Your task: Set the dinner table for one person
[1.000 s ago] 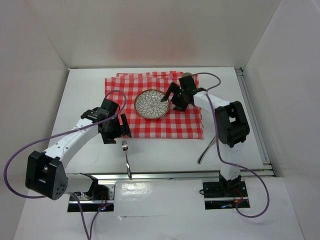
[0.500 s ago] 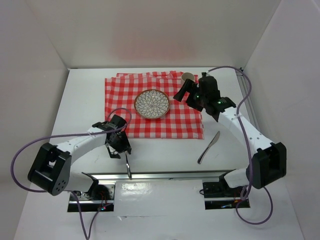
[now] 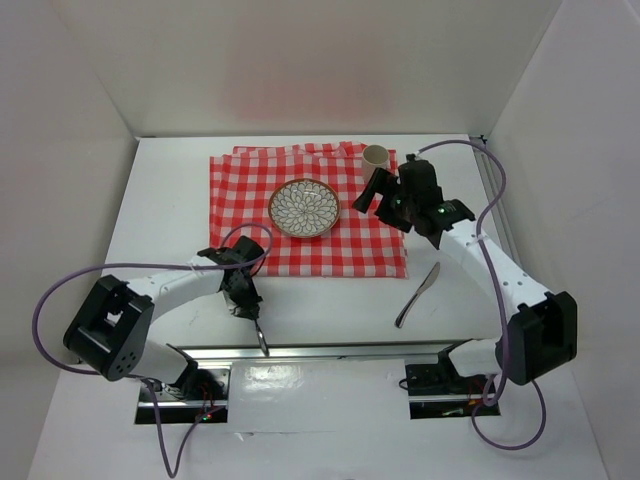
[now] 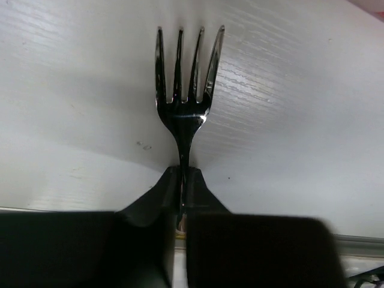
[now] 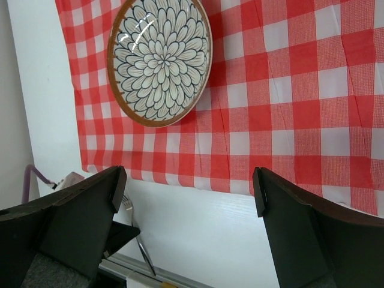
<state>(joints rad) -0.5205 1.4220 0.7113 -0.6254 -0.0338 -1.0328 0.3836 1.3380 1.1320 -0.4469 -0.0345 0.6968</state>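
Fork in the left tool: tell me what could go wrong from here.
The left tool pinches the shiny metal fork only at its thin neck; it may swivel or slip when lifted. Its handle end lies by the silver metal rail at the near edge and could snag there.

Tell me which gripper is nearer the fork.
Left. The left gripper is clamped on the fork handle, near the table front edge. The right gripper hangs open above the cloth, by the cup, far from the fork.
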